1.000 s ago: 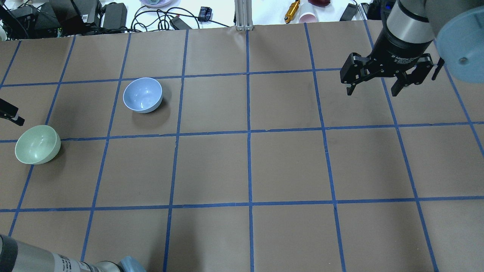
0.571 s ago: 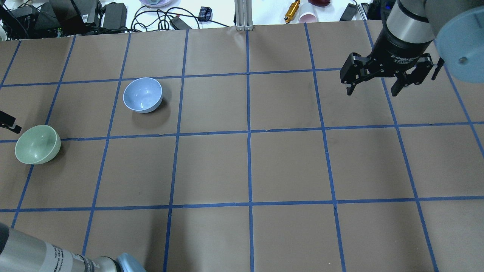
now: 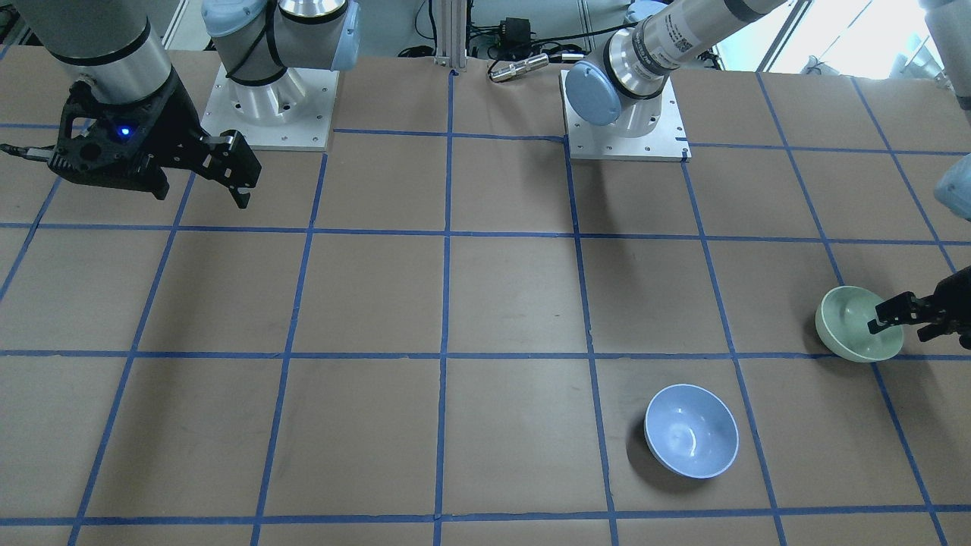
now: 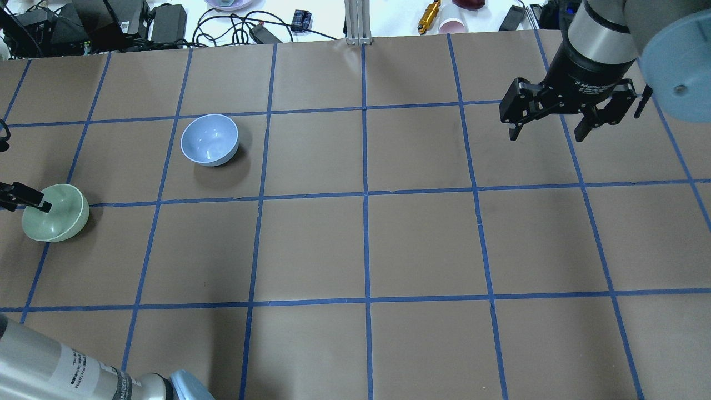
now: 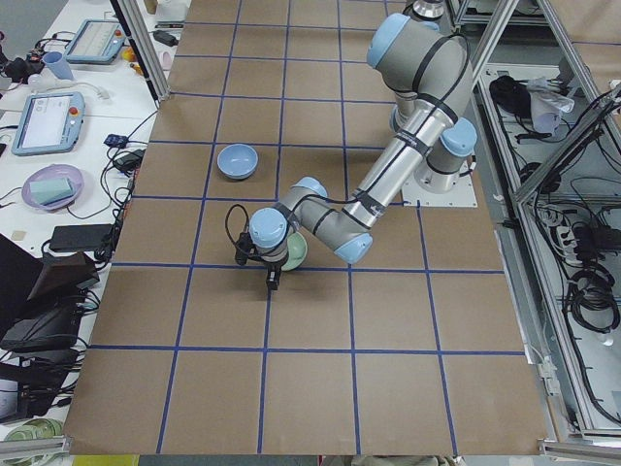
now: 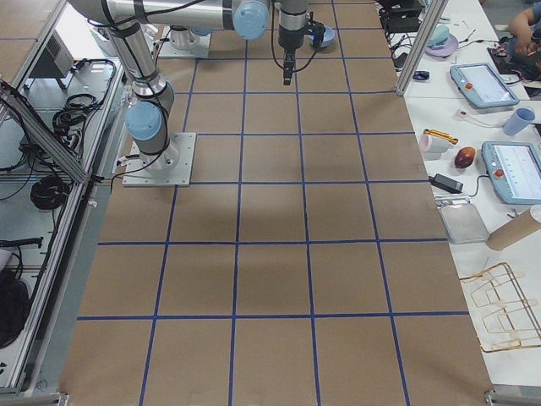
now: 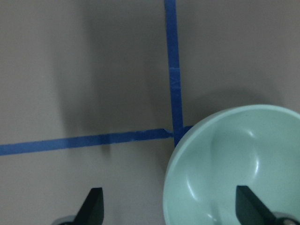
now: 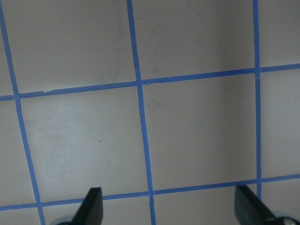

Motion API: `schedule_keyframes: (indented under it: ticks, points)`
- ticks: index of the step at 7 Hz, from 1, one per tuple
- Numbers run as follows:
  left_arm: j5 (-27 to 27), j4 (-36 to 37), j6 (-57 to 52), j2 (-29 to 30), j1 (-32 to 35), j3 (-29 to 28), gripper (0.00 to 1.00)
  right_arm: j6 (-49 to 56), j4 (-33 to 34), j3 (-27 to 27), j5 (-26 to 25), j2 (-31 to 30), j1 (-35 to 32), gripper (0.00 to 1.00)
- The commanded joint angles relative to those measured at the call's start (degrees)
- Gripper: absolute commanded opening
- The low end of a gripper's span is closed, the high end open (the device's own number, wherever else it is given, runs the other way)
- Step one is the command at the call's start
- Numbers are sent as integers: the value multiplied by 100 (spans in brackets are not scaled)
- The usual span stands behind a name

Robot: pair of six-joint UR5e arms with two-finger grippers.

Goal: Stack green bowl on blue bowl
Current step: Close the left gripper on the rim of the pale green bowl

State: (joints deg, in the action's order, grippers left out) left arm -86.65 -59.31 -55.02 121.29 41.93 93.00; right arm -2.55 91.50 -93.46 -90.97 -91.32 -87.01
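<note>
Left wrist: left claw was spread wide. One finger sat over the inside of the green bowl, the other outside its rim over bare tabletop. It pinched nothing.
Right wrist: right claw was spread too, with only tape lines on the tabletop below it.
Overhead: I saw the green bowl upright near the tabletop's left edge, on a tape line. The blue bowl stood upright farther in, well apart from it. The right claw hovered at the far right, away from both bowls.
Front-facing: mirrored layout, bowls not stacked.
</note>
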Motion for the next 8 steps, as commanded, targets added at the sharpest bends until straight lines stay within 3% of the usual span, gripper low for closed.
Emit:
schedule_keyframes:
  ticks: [1,5,7,8]
  points:
    - [25,174,-62,18,-9,182,100,0,0,3,0,0,0,100]
    - [8,157,-123,18,-97,271,98,0,0,3,0,0,0,100]
    - [17,113,-132,18,-97,280,81,0,0,3,0,0,0,100]
    - [25,113,-132,18,-97,280,79,0,0,3,0,0,0,100]
